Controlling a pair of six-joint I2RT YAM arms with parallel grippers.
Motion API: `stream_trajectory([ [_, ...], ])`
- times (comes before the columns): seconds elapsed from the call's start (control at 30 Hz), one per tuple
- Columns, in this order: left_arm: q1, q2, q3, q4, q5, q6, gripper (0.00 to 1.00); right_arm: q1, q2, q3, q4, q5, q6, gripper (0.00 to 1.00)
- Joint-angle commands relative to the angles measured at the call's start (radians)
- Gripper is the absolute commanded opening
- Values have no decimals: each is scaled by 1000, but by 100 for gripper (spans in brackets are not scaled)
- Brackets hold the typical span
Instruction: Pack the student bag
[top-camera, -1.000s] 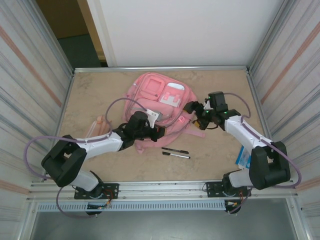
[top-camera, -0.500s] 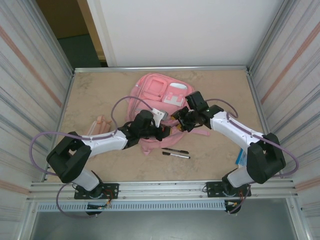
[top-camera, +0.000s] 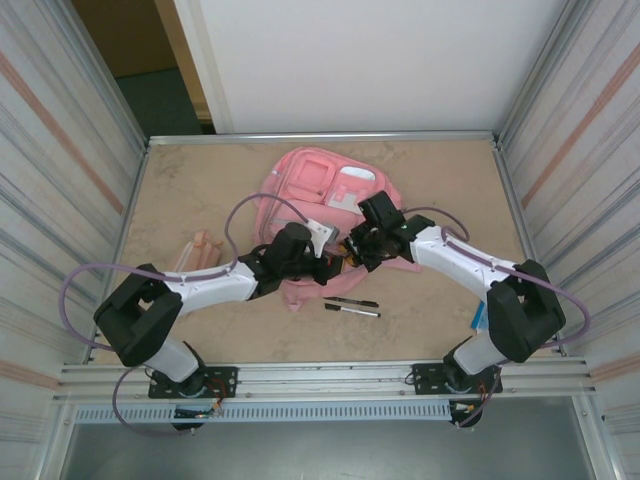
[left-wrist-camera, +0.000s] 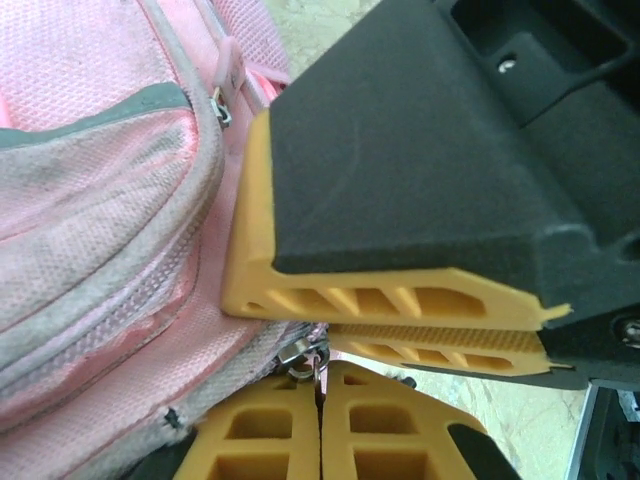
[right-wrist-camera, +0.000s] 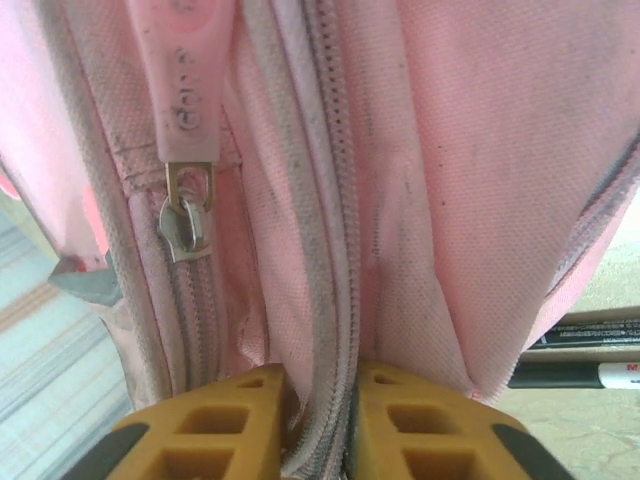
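The student bag (top-camera: 322, 183) lies flat in the middle of the table, a pink backpack with its front pockets facing up. At its near edge my left gripper (top-camera: 333, 268) is shut on a zipper pull (left-wrist-camera: 312, 357); the metal ring sticks out between the closed orange fingertips (left-wrist-camera: 262, 432). My right gripper (top-camera: 352, 250) meets it from the right, and its orange fingers (left-wrist-camera: 400, 300) lie just above the left ones. In the right wrist view that gripper (right-wrist-camera: 318, 405) pinches a fold of the bag's fabric and zip seam (right-wrist-camera: 335, 300). A second pink zipper pull (right-wrist-camera: 183, 85) hangs free to the left.
Two black pens (top-camera: 350, 305) lie side by side just in front of the bag, also at the right wrist view's edge (right-wrist-camera: 590, 375). A small pink pouch (top-camera: 200, 250) lies at the left beside the left arm. A blue item (top-camera: 485, 318) sits by the right arm's base.
My right gripper swung left from the bag's right side to its near edge and shut on the fabric. The left gripper crept slightly right, still holding the zipper pull.
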Motion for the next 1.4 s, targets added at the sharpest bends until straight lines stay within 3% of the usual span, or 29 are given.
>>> stream_trajectory([
  [0.0,-19,-61,29,48,16,18,0,-6,-31,-34,-38,68,17,13],
  [0.2,6,-117,20,-57,-24,62,0,-45,-62,-50,-48,69,-96,0],
  [0.43,42,-223,44,-478,-327,113,0,-174,-100,-84,-64,6,-249,0],
  [0.5,42,-267,28,-516,-318,160,0,-210,-86,-70,-81,-32,-309,0],
  [0.7,51,-351,-110,-333,-210,186,0,-226,-45,-25,-46,-132,-394,0],
  [0.83,52,-327,-106,-219,-121,139,0,-216,-62,-17,-43,-159,-394,14],
  [0.97,28,-288,-78,-142,-76,104,0,-155,-149,-17,-138,-63,-336,30],
  [1.1,-4,-244,-33,-117,-57,88,0,-95,-203,-15,-230,-19,-269,39],
  [1.37,-69,-156,30,-74,-37,55,0,-12,-226,-76,-109,14,-125,40],
])
